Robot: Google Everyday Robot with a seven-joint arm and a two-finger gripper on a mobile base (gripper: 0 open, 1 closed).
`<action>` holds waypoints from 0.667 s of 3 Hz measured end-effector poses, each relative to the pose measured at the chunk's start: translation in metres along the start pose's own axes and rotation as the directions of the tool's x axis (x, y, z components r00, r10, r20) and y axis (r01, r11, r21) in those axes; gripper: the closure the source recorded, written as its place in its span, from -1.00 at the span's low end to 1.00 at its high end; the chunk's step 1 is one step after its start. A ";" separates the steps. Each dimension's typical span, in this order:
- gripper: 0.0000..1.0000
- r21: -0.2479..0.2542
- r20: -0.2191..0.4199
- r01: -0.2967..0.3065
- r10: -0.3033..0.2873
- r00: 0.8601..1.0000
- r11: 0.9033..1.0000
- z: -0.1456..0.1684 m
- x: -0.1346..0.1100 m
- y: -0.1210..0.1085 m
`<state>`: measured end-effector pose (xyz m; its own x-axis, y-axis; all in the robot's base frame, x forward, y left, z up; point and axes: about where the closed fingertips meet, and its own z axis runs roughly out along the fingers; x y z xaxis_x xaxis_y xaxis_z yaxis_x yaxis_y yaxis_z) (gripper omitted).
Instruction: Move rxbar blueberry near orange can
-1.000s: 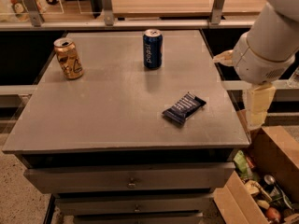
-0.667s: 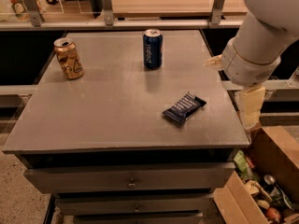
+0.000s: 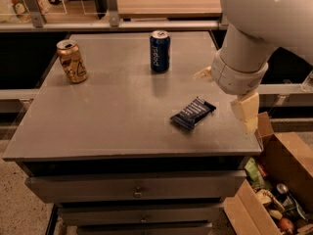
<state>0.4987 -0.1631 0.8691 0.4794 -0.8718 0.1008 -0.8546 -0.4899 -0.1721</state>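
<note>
Approach: gripper (image 3: 225,93), fingers wide and empty, at 3 o'clock of rxbar blueberry (image 3: 192,113).
Should close across the narrow side; orange can (image 3: 72,61) stands at 10 o'clock on table (image 3: 98,126).

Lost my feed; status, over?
Gripper over table edge, right of rxbar blueberry. Bar lies flat, not held. Orange can far left; Pepsi can behind the direct path.

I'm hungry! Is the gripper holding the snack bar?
No, the rxbar blueberry lies flat on the table, with the gripper off to its right.
</note>
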 end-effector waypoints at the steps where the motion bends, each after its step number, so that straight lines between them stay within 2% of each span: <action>1: -1.00 -0.024 0.027 0.092 -0.091 0.995 0.996 0.005 -0.016 -0.001; 2: -1.00 -0.051 0.054 0.153 -0.150 0.987 0.987 0.014 -0.030 -0.007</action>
<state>0.4930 -0.1341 0.8533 0.6124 -0.7872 0.0724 -0.7803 -0.6166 -0.1041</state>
